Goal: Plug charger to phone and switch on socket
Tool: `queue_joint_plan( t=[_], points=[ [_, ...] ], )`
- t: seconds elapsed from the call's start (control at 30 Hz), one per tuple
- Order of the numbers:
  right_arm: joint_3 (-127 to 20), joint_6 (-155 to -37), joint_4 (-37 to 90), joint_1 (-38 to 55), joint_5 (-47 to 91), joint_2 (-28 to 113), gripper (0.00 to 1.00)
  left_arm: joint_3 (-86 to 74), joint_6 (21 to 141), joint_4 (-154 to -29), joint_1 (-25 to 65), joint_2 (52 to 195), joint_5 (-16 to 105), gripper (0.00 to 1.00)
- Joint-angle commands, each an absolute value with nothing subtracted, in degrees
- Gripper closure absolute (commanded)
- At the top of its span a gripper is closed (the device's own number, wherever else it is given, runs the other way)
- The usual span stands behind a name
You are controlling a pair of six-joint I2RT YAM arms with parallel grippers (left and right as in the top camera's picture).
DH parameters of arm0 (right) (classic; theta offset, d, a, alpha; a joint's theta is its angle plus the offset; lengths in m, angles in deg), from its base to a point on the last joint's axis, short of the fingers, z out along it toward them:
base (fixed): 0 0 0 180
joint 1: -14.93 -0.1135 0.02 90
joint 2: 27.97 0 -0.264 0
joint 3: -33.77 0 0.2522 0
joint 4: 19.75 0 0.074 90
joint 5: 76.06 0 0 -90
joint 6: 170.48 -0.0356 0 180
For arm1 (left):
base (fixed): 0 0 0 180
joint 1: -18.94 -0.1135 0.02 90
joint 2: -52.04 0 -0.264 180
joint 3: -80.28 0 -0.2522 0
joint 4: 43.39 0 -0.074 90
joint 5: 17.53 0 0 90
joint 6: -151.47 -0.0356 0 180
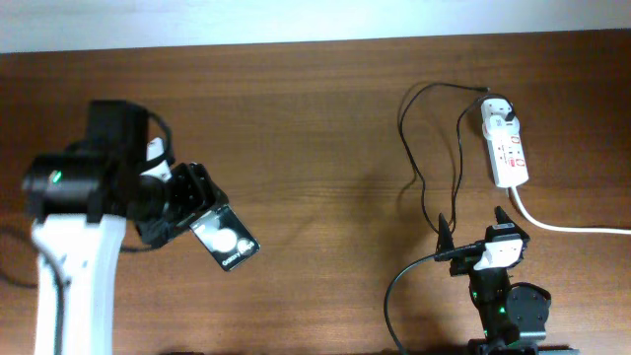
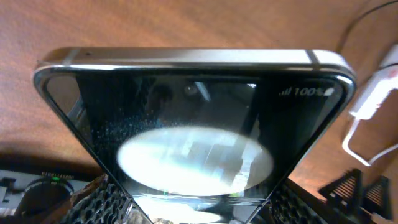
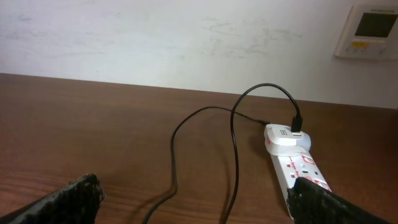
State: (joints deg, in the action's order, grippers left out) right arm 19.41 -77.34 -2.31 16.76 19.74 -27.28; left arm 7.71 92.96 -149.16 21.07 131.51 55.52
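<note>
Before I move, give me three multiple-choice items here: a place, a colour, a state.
1. Where is the phone? A) in the left tool B) beside the power strip C) on the floor
2. What colour is the charger cable? A) white B) black C) red
3. How is the right tool? A) open B) shut on the cable C) shut on the phone
Key: 1A, its fingers clamp the phone; 2B, its loops show thin and black; 3A, its fingers stand wide apart.
</note>
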Motion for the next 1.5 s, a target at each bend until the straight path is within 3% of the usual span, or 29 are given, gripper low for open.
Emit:
queue_joint_plan(
  t=[0.0,0.17,0.37,0.47,0.5,0.57,0.6,0.67,0.8,0.97,1.1,1.17,1.2,1.23,1.37,1.47],
  points=[
    [19.69,-77.47,-2.00,16.83,19.46,-27.57,0.01,5.46,88.63,-147.87,21.02,138.85,50.43,0.66],
    [19.69,-77.47,-2.00,16.83,19.46,-27.57,0.01,5.43,84.02,-146.01,21.02,153.45,43.04,0.65],
    [19.69,-79.90,-2.09,16.83,21.12,-27.57,0.01,5.43,83.69,-143.78,21.02,160.14,36.07,0.65],
    [19.69,-128.88,-3.22,16.83,39.37,-27.57,0.01,5.43,83.71,-142.01,21.02,160.20,29.49,0.64],
    [19.69,-135.50,-3.38,16.83,47.09,-27.57,0.01,5.43,83.69,-141.95,21.02,160.20,28.68,0.64],
    [19.69,-137.14,-3.16,16.83,55.46,-27.57,0.01,5.43,83.69,-141.77,21.02,160.20,28.73,0.64],
    [19.69,-137.14,-3.27,16.83,53.36,-27.57,0.01,5.43,83.69,-141.77,21.02,160.20,28.73,0.64],
    [19.69,-132.27,-10.31,16.80,56.22,-27.54,0.17,5.43,83.69,-141.81,21.02,160.20,28.70,0.65],
    [17.33,-135.02,-11.40,14.27,62.34,-24.48,0.16,5.43,83.71,-141.79,21.02,160.20,27.13,0.66],
    [6.20,-126.28,-13.69,-1.77,52.79,3.17,0.10,5.43,83.71,-141.77,21.02,160.20,26.17,0.66],
    [5.22,-125.71,-40.12,-24.42,27.29,30.73,0.08,5.43,83.69,-141.81,21.02,160.20,26.17,0.66],
    [4.48,-125.73,-60.69,-31.96,19.72,48.52,0.04,5.43,83.71,-141.81,21.02,160.20,26.17,0.66],
    [1.61,-126.87,-69.93,-33.34,20.23,60.32,0.06,5.43,83.71,-141.86,21.02,160.20,26.17,0.66],
    [-3.72,-127.00,-78.32,-33.42,23.83,71.66,0.23,5.43,83.69,-142.47,21.02,160.20,26.17,0.66],
    [-10.06,-126.80,-78.89,-33.10,23.59,75.73,0.64,5.43,83.67,-143.78,21.02,160.20,26.21,0.66],
    [-10.32,-126.83,-78.91,-33.05,23.61,75.69,0.76,5.43,83.67,-143.78,21.02,160.20,26.39,0.65]
  ],
)
